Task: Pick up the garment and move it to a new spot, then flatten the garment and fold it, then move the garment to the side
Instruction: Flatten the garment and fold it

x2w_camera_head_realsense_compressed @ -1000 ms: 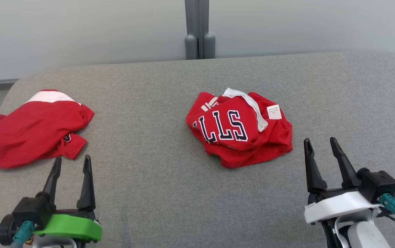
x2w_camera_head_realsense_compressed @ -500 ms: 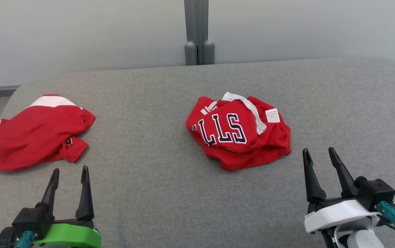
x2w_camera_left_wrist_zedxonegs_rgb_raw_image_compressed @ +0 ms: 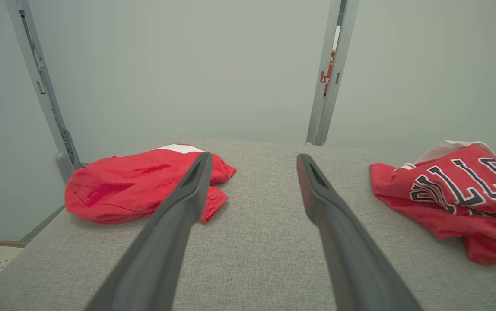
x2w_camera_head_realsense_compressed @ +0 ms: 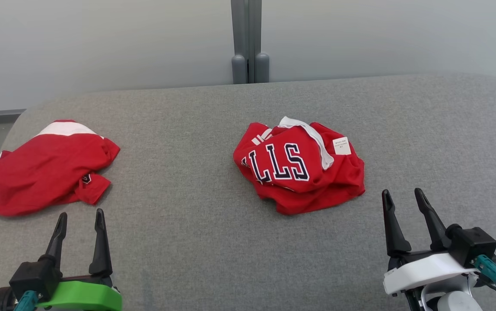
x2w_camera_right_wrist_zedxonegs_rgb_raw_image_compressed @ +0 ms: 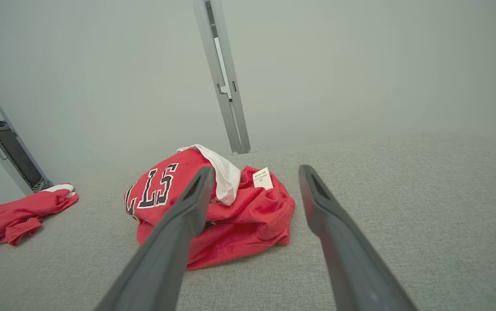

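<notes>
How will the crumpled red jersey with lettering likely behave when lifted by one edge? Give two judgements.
Probably floppy: the lettered jersey lies in soft, bunched folds, so it should drape and unfurl. Likely light and unlikely to roll: thin cloth slumped on the grey cushion.

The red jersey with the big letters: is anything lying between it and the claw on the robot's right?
Nothing visible does. Only grey cushion separates the open, empty right gripper from the lettered jersey. The other red garment lies far to the left, near the left gripper.

Dark letters "LLS" mark the crumpled red jersey (x2w_camera_head_realsense_compressed: 313, 185).
</notes>
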Motion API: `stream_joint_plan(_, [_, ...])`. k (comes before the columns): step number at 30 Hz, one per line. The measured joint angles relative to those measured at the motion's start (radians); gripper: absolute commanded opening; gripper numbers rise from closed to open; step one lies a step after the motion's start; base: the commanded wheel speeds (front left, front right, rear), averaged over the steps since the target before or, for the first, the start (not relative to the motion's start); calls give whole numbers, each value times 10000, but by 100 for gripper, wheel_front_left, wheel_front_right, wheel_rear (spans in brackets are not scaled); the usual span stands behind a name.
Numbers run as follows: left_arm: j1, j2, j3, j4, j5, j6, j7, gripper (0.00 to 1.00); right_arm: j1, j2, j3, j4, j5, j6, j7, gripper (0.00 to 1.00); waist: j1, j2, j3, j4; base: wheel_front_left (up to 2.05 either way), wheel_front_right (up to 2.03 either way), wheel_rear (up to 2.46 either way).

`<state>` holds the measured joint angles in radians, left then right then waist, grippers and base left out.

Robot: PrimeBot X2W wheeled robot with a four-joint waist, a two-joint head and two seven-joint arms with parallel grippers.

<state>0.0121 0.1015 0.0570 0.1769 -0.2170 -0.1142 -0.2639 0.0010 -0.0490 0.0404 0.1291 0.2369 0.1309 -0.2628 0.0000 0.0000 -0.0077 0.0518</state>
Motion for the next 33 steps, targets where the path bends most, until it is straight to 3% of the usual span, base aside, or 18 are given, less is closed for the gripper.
stream_joint_plan(33, [-27, -104, 159, 130, 320, -132, 0, 100, 14, 0, 75, 100, -92, 0, 0, 100, 0, 0, 87, -61, 0, 0, 0])
